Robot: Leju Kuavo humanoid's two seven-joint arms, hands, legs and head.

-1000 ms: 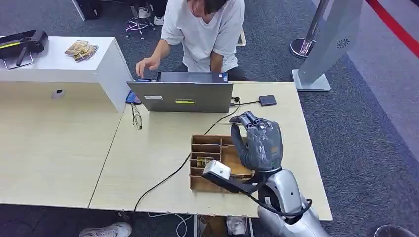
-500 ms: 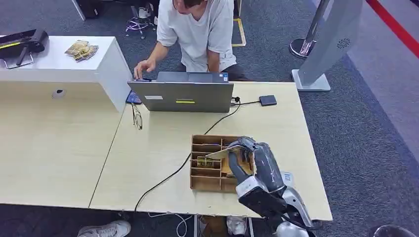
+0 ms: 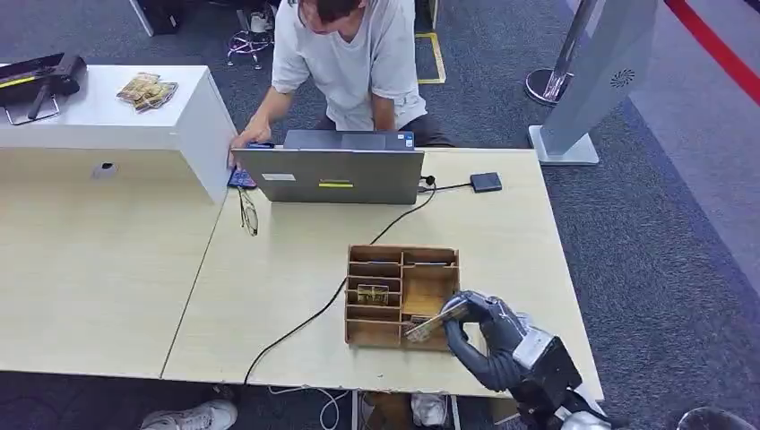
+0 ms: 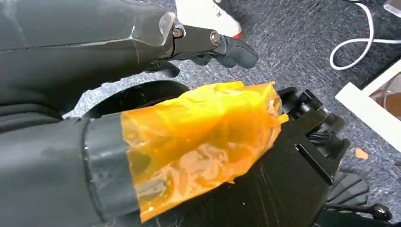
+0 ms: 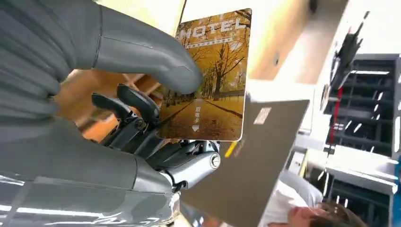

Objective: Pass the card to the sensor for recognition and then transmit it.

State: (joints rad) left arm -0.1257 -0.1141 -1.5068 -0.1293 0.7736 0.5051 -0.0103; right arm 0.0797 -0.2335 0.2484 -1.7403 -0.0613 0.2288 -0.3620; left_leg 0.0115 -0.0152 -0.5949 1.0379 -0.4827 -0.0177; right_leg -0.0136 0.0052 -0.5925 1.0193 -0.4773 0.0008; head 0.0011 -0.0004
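The right hand holds a hotel key card pinched between its thick grey thumb and the darker fingers behind it. In the right wrist view the card's printed face shows plainly: a golden autumn avenue of trees, the word "HOTEL" in pale letters at one end, a few small characters and a small arrow mark nearer the other end, and rounded corners. In the head view the card is seen nearly edge-on, a thin tan slip tilted up off the worktop, just over the near right corner of the wooden organiser tray. Whether it touches the tray's rim cannot be told.

The tray is a shallow wooden box split into narrow slots on its left and wider compartments on its right; one more card lies in a left slot.

The left hand appears in its own wrist view with dark fingers stretched out and apart, holding nothing; orange tape wraps the thumb.

Across the worktop a person leans over a grey laptop. A black cable runs from beside the laptop past the tray to the near edge, and a small dark box sits to the laptop's right. A pair of glasses lies to the laptop's left.
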